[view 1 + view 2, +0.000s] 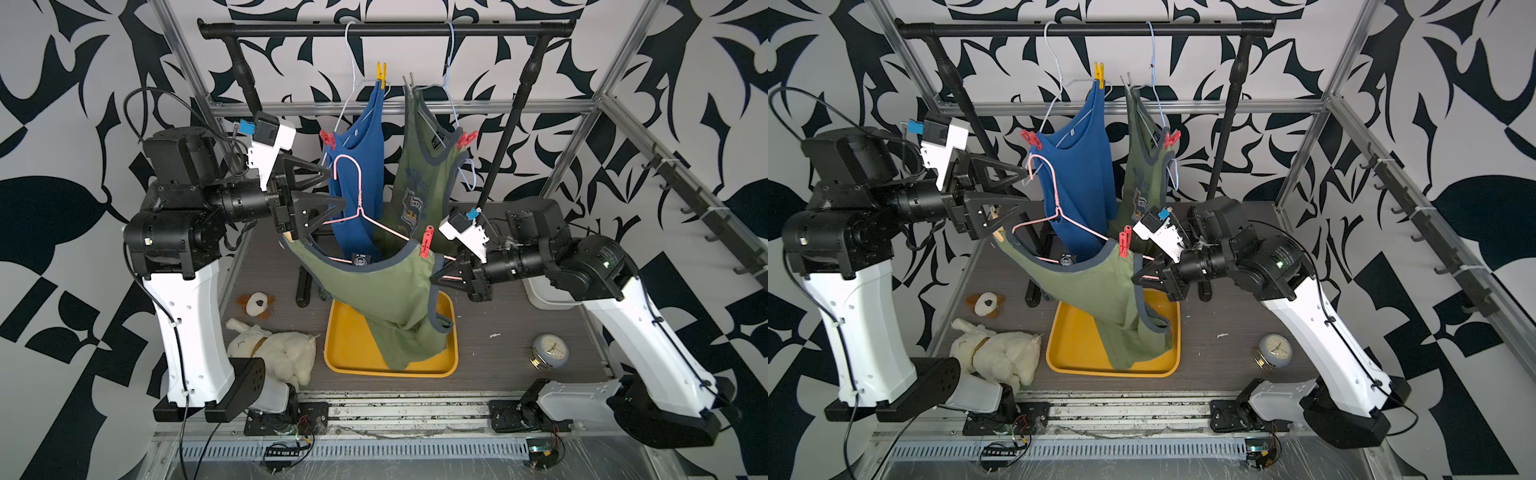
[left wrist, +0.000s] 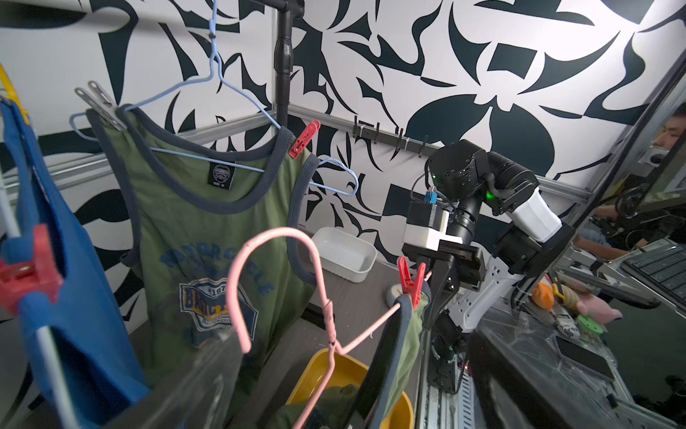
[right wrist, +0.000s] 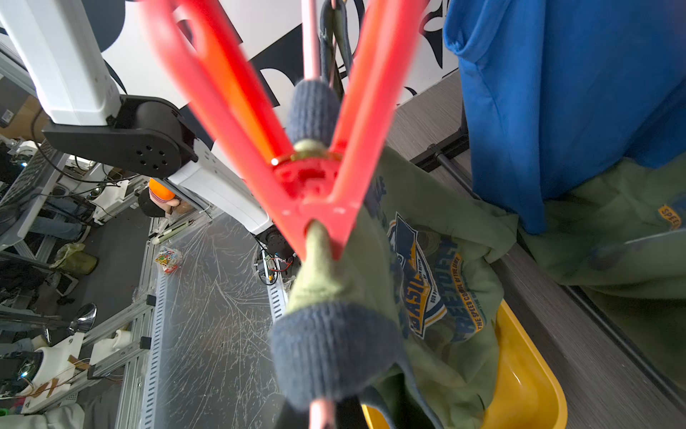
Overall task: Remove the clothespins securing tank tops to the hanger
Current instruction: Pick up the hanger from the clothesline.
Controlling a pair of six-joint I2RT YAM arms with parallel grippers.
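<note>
My right gripper [image 1: 441, 274] is shut on one end of a pink hanger [image 1: 360, 195], held low over the table. An olive tank top [image 1: 386, 291] hangs from it, pinned beside that gripper by a red clothespin [image 1: 426, 242] [image 3: 315, 148]. My left gripper [image 1: 337, 188] stands wide open around the hanger's hook end. A tan clothespin [image 1: 995, 212] shows by its lower finger. On the rail hang a blue tank top [image 1: 359, 166] with yellow [image 1: 381, 75] and red [image 1: 327, 138] clothespins, and a printed olive tank top [image 1: 424, 178] with grey [image 1: 409, 81] and red [image 1: 467, 139] clothespins.
The held top's hem sags into a yellow tray [image 1: 345, 345]. A white plush dog [image 1: 274, 353] and a small plush [image 1: 257, 305] lie left of the tray. An alarm clock [image 1: 550, 351] and a white bin [image 1: 544, 297] sit on the right. The black rail [image 1: 386, 30] spans the back.
</note>
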